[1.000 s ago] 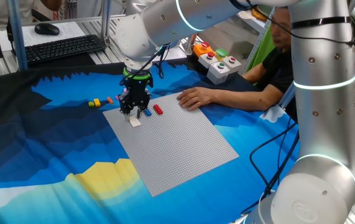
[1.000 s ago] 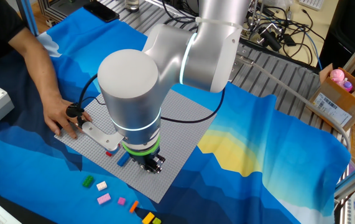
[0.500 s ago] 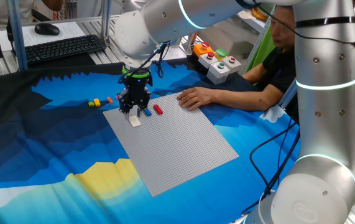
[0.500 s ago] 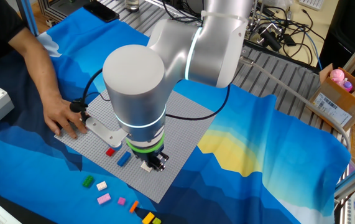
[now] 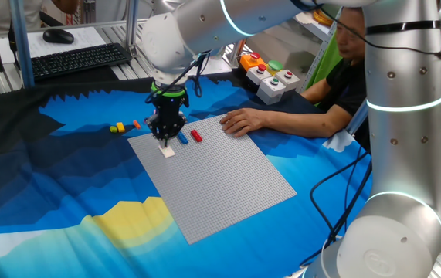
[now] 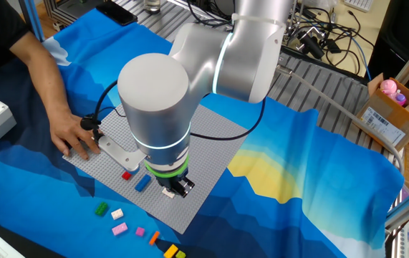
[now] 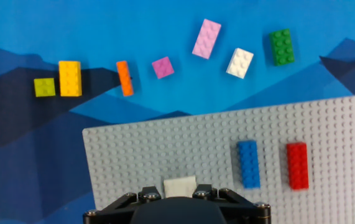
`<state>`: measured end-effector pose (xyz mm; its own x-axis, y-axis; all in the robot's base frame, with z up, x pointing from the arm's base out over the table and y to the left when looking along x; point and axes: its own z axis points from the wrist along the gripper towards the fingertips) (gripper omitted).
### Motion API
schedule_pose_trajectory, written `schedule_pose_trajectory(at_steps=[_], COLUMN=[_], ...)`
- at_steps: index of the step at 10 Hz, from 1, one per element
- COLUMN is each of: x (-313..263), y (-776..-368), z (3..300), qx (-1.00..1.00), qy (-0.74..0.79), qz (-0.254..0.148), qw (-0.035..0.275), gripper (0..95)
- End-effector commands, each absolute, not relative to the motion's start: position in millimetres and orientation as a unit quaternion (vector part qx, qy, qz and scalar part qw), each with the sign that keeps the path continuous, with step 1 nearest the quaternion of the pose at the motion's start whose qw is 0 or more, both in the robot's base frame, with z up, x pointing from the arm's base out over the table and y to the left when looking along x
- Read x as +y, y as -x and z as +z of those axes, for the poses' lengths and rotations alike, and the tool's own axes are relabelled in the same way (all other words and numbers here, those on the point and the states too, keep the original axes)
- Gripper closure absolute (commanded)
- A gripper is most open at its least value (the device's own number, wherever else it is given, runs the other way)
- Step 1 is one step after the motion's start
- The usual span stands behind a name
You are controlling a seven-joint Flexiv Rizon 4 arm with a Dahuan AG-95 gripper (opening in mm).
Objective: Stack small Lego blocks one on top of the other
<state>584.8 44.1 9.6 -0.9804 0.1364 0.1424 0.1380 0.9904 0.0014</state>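
No stack exists yet. In the hand view, from left: lime brick [image 7: 44,87], yellow brick [image 7: 69,78], orange brick [image 7: 124,78], two pink bricks, white brick [image 7: 240,63] and green brick [image 7: 281,46] lie loose on the desk cloth. On the grey baseplate [image 7: 165,149], a cream brick [image 7: 180,186] sits at the claw [image 7: 176,198], whose grip I cannot tell; blue brick [image 7: 248,163] and red brick [image 7: 296,165] lie singly.

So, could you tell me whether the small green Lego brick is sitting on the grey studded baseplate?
No, the small green Lego brick lies on the blue cloth, beyond the edge of the grey studded baseplate.
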Motion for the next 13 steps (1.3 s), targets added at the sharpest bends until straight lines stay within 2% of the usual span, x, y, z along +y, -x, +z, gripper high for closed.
schedule_pose_trajectory(at_steps=[1, 10, 12, 13], x=[43.9, 43.3, 44.4, 44.6], y=[-586.5, -578.5, -582.6, -586.2], z=[0.8, -4.2, 6.8, 20.9], qx=[-0.995, -0.995, -0.995, -0.994], qy=[0.069, 0.072, 0.073, 0.074], qz=[-0.006, -0.007, 0.000, 0.005], qw=[0.069, 0.065, 0.071, 0.085], gripper=[95.0, 95.0, 95.0, 95.0])
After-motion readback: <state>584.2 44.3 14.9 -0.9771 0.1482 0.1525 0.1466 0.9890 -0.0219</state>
